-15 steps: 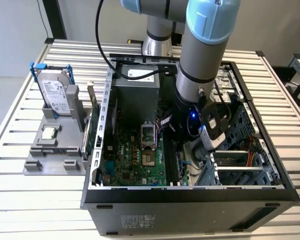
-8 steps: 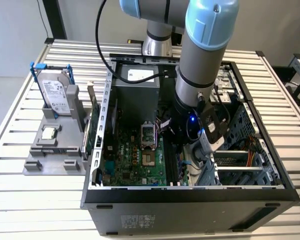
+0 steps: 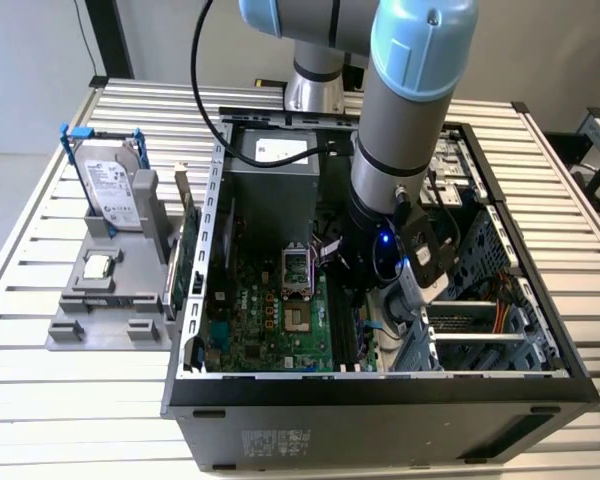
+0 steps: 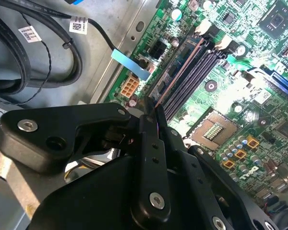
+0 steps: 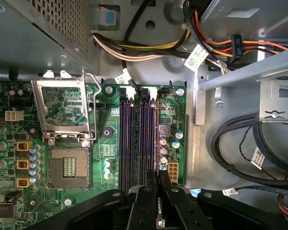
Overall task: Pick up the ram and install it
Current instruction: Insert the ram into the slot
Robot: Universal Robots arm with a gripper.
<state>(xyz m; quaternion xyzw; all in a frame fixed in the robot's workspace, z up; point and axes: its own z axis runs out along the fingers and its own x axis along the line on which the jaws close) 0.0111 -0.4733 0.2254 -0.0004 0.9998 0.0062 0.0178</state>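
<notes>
My gripper [image 3: 365,288] reaches down into the open computer case [image 3: 380,395], over the right part of the motherboard [image 3: 270,320]. In both wrist views its black fingers [image 4: 152,108] [image 5: 158,181] stand shut on the ram [image 4: 180,72], a thin stick seen edge-on. The ram [image 5: 157,139] runs along the outermost of the black memory slots [image 5: 134,139] [image 4: 197,72], on the side away from the CPU socket [image 5: 67,165]. I cannot tell how deep it sits in the slot.
A grey fixture [image 3: 90,310] at the exterior view's left holds a silver hard drive [image 3: 110,185] with blue clips and a green expansion card [image 3: 185,255]. Bundled cables [image 5: 259,139] and a metal drive cage [image 3: 480,320] crowd the case beside the slots.
</notes>
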